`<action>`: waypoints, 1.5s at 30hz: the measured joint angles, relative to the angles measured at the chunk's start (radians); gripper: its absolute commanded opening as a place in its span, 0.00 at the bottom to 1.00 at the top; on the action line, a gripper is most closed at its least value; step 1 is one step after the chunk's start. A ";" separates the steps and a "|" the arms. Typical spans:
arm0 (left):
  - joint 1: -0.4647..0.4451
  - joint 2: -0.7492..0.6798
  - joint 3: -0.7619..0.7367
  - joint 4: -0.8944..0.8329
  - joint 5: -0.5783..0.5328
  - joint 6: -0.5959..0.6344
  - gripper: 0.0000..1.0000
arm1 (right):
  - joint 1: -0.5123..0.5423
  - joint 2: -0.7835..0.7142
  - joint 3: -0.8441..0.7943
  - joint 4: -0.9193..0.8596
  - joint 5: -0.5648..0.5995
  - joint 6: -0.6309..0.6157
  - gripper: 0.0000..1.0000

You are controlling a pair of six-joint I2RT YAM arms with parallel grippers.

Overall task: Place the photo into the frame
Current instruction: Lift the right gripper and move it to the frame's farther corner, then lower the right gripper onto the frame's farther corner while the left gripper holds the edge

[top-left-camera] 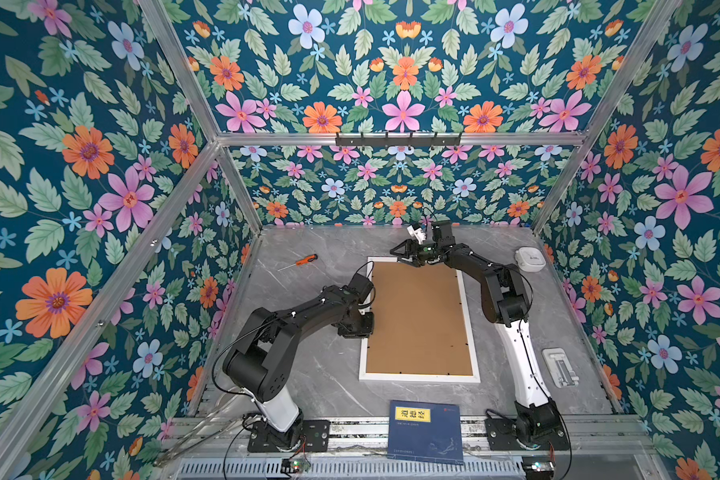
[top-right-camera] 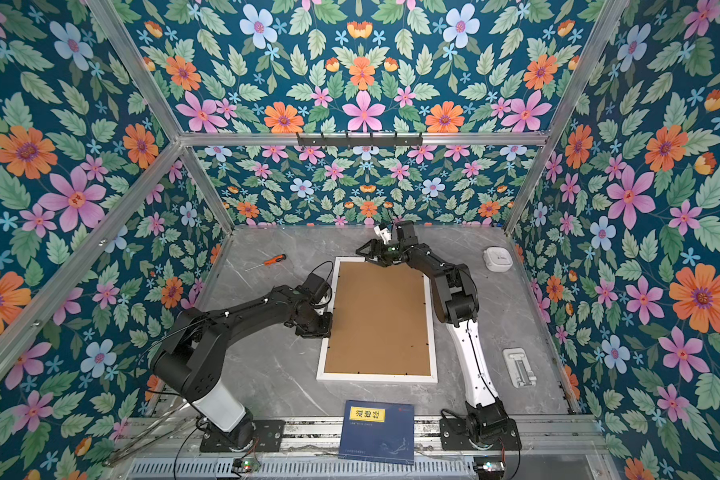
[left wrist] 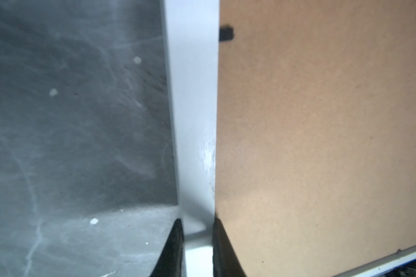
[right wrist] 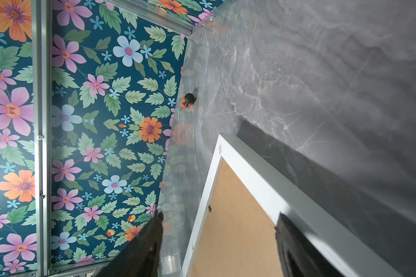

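We are pinching the frame (top-left-camera: 418, 377) with the left hand (left wrist: 197, 221), right hand (right wrist: 219, 215) spread; lifting one-sided could twist it loose.

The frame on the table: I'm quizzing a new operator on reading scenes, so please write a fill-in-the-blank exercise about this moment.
1. The frame lies flat on the table, its ____ backing board facing up.
2. The left gripper clamps a long rail of the frame; the right gripper, jaws ____, hangs above its far end.
3. The screwdriver lying apart from the frame has an ____ handle.
4. The book at the table's near edge is dark ____.
Missing words: brown; open; orange; blue.
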 measured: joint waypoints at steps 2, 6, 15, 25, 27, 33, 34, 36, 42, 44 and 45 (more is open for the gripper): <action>0.000 0.000 0.000 0.000 0.000 0.000 0.16 | 0.001 0.006 0.009 -0.004 -0.001 0.000 0.74; 0.000 0.000 0.000 0.000 0.000 0.000 0.16 | 0.004 0.009 0.013 -0.003 -0.001 -0.003 0.73; -0.001 -0.003 -0.008 0.008 -0.005 -0.016 0.17 | 0.007 -0.022 -0.066 0.064 0.018 -0.030 0.71; -0.001 0.008 0.004 -0.005 -0.002 -0.027 0.17 | 0.011 -0.043 -0.114 0.108 0.037 -0.040 0.68; -0.001 0.008 0.005 -0.005 -0.002 -0.027 0.17 | 0.014 -0.048 -0.116 0.101 0.043 -0.045 0.68; -0.001 0.016 0.008 -0.016 0.000 -0.029 0.17 | 0.018 -0.055 -0.129 0.094 0.053 -0.058 0.67; -0.001 0.016 0.008 -0.016 0.000 -0.029 0.17 | 0.019 -0.055 -0.131 0.092 0.052 -0.059 0.66; -0.001 0.016 0.008 -0.017 0.001 -0.029 0.17 | 0.025 -0.058 -0.142 0.058 0.024 -0.051 0.66; -0.001 0.016 0.011 -0.018 0.000 -0.029 0.17 | 0.036 -0.068 -0.167 0.046 -0.027 -0.050 0.66; -0.001 0.017 0.011 -0.012 0.002 -0.030 0.17 | 0.036 -0.074 -0.175 0.045 -0.026 -0.051 0.65; -0.002 0.018 0.011 -0.008 0.004 -0.030 0.17 | 0.035 -0.081 -0.179 0.041 -0.026 -0.051 0.65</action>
